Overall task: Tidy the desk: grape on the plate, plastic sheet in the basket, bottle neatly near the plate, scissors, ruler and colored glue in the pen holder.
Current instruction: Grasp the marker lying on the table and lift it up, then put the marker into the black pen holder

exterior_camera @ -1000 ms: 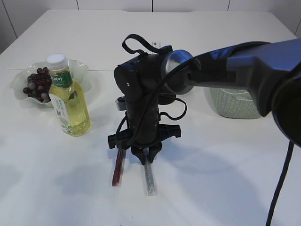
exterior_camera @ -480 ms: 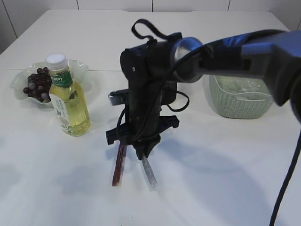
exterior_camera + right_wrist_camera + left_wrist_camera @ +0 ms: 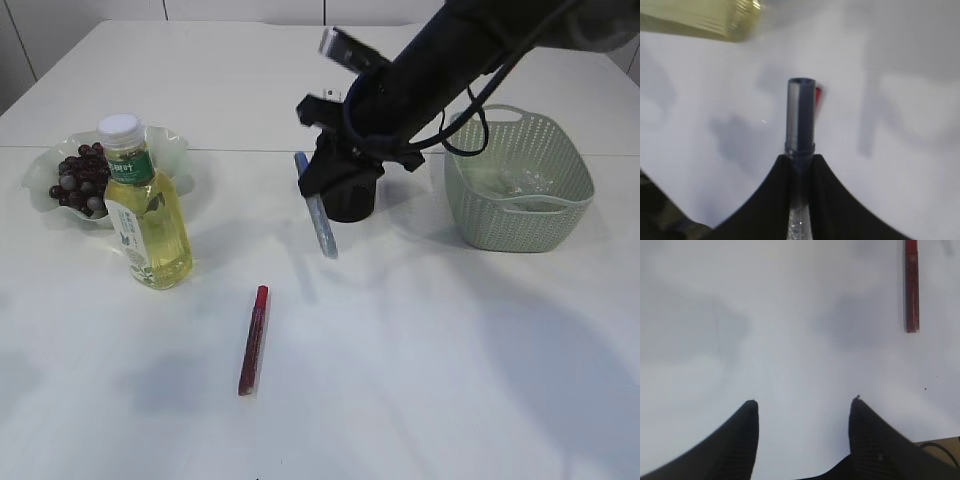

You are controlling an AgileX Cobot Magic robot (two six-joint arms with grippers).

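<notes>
My right gripper (image 3: 800,156) is shut on a silver-blue colored glue tube (image 3: 800,115). In the exterior view it holds that tube (image 3: 322,228) tilted in the air, just left of the black pen holder (image 3: 352,205). A red colored glue tube (image 3: 253,338) lies flat on the table, also at the top right of the left wrist view (image 3: 911,285). My left gripper (image 3: 804,402) hovers open over bare table. The bottle (image 3: 145,205) of yellow drink stands upright beside the plate (image 3: 180,150) with the grape bunch (image 3: 80,180) on it. The plastic sheet (image 3: 505,180) lies in the green basket (image 3: 520,228). The scissors are out of view; the top of the ruler shows above the pen holder.
The right arm (image 3: 470,50) reaches in from the upper right over the pen holder, with the basket to its right. A blurred part of the bottle (image 3: 705,17) shows at the top left of the right wrist view.
My right gripper closed on the silver-blue glue tube, lifted it off the table and carried it back toward the pen holder. The red tube stayed put.
</notes>
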